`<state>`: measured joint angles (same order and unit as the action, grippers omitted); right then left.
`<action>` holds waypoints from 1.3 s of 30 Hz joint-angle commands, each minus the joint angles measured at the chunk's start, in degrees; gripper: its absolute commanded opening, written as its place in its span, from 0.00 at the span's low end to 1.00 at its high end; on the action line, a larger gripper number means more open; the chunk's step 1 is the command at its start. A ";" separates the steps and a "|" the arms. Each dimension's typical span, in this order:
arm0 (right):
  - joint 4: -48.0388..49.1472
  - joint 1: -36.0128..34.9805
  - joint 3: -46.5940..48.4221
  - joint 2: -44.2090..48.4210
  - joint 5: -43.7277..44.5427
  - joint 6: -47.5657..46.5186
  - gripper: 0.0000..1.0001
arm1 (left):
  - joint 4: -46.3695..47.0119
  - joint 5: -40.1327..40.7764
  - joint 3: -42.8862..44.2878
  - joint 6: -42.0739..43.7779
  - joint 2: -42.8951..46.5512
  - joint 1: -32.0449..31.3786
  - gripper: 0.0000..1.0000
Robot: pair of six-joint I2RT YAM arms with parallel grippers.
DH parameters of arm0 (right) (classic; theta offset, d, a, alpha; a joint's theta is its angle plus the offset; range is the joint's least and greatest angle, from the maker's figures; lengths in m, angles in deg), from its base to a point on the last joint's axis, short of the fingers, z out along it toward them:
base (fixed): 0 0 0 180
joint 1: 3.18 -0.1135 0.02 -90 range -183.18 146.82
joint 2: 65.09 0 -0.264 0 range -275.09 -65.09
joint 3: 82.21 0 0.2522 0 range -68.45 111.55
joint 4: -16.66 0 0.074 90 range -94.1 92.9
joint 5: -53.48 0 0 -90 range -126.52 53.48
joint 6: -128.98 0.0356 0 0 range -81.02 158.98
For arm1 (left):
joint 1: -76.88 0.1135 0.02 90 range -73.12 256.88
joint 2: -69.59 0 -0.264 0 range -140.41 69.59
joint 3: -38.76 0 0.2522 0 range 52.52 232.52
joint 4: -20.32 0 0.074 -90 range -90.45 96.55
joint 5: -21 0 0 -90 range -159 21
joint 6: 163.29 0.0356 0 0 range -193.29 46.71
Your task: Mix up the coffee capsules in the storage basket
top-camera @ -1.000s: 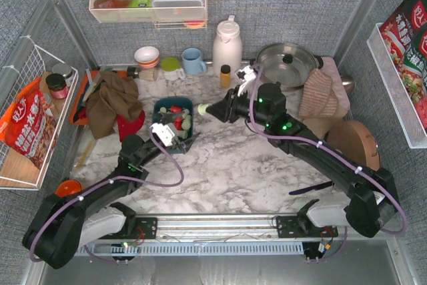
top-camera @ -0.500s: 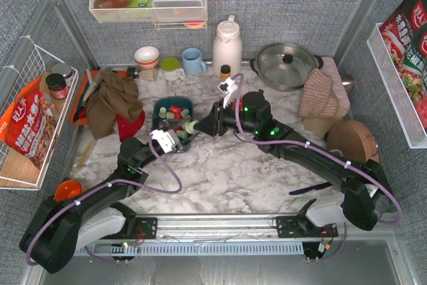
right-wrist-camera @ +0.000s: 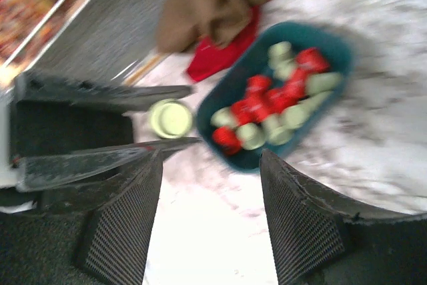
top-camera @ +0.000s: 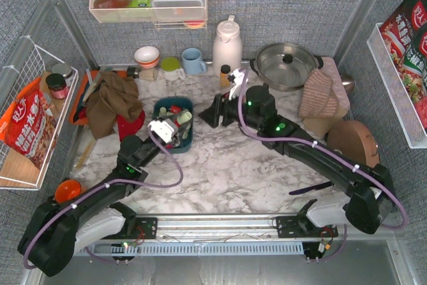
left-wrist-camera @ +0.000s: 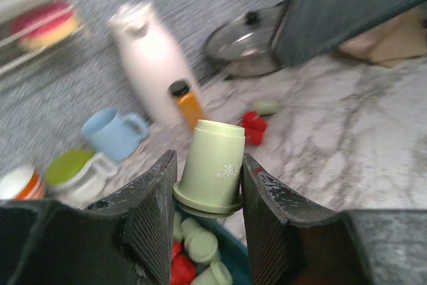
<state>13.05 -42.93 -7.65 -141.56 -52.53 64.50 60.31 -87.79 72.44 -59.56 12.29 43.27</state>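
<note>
The dark teal storage basket (top-camera: pixel 165 103) sits left of the table's middle and holds several red and mint green coffee capsules (right-wrist-camera: pixel 277 101). My left gripper (top-camera: pixel 177 123) is over the basket's far right part, shut on one green capsule (left-wrist-camera: pixel 212 165) held on its side above the capsules in the basket (left-wrist-camera: pixel 200 248). My right gripper (top-camera: pixel 205 117) is open and empty just right of the basket, pointing at it; in its wrist view the gripper (right-wrist-camera: pixel 212 165) hangs over bare marble, with the basket (right-wrist-camera: pixel 333 41) beyond. Two red capsules (left-wrist-camera: pixel 252 127) and a green one (left-wrist-camera: pixel 267 106) lie loose on the marble.
An amber bottle (top-camera: pixel 225 75), a white thermos (top-camera: pixel 227 45), a blue mug (top-camera: pixel 193 61) and a lidded pot (top-camera: pixel 287 65) stand behind. A brown cloth on a red item (top-camera: pixel 113 101) lies left of the basket, beside an orange tray (top-camera: pixel 78 101). Folded cloths (top-camera: pixel 323 95) are at right.
My right gripper reached left over the basket, then drew back to the right and out of it. My left gripper moved slightly away from me over the basket and closed on the green capsule.
</note>
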 commanded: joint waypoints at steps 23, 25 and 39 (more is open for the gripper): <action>-37.47 26.38 44.70 -49.65 13.03 -22.23 0.62 | -23.29 19.14 13.12 -26.00 -22.85 12.27 0.75; -38.82 26.71 46.12 -51.35 12.10 -23.55 0.62 | -24.25 19.08 13.95 -25.96 -23.31 12.35 0.80; -43.52 26.91 50.20 -54.58 9.57 -22.79 0.57 | -15.28 20.11 9.40 -22.48 -13.74 12.42 0.99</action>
<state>-28.02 -15.94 41.35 -195.41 -42.15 40.85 38.08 -67.04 83.54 -83.73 -3.91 55.64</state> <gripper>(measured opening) 0.577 0.992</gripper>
